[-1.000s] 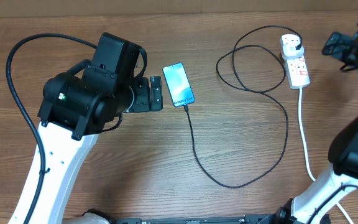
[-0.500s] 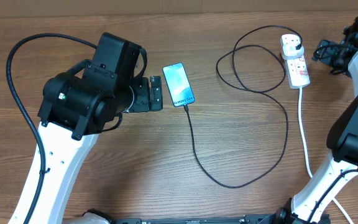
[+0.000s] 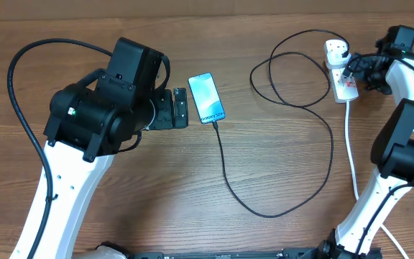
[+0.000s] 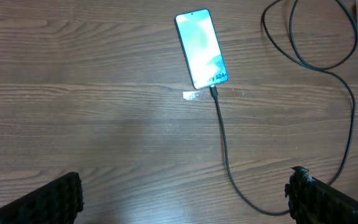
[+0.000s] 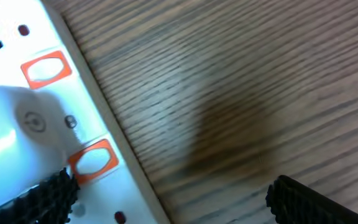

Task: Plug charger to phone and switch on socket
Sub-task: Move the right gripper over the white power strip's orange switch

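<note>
Socket (image 3: 347, 89) at far right of surface (image 3: 157, 205), beneath right end effector (image 5: 173, 202), jaws wide, holding nothing. Phone (image 3: 206, 98) just right of left end effector (image 3: 181, 106), likewise wide and empty; charger (image 3: 225, 173) tip at phone's lower edge. Readable on screen: "Galaxy S24".

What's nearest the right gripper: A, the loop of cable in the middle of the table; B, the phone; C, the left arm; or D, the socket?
D: overhead, the right gripper is at the socket, and its wrist view shows the orange switches close up.
</note>
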Available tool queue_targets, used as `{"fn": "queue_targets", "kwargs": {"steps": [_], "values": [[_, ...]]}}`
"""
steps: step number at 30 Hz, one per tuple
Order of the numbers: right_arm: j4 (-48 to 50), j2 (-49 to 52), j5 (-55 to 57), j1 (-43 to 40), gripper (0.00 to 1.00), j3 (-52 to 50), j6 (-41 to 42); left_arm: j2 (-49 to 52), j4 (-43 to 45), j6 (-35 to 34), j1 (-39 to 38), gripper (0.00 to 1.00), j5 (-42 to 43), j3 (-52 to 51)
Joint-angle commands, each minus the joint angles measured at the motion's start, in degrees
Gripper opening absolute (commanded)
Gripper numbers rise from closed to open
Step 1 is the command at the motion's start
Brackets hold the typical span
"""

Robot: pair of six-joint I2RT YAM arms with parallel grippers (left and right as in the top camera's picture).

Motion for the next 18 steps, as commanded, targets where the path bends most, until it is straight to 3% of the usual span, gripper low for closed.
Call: {"fn": "queue_targets", "kwargs": {"steps": [1, 6, 18], "values": [[1.40, 0.74, -0.22, 0.09, 1.00, 0.92, 2.97, 0.31, 0.02, -0.42, -0.28, 0.99, -1.16, -0.20], [1.86, 0.74, -0.22, -0.61, 1.00, 0.92, 9.22, 0.31, 0.02, -0.42, -0.28, 1.00, -1.16, -0.20], [2.54, 0.76, 0.28, -2.21, 1.00, 0.92, 13.46, 0.31, 0.02, -0.42, -0.28, 1.00, -1.16, -0.20]]}}
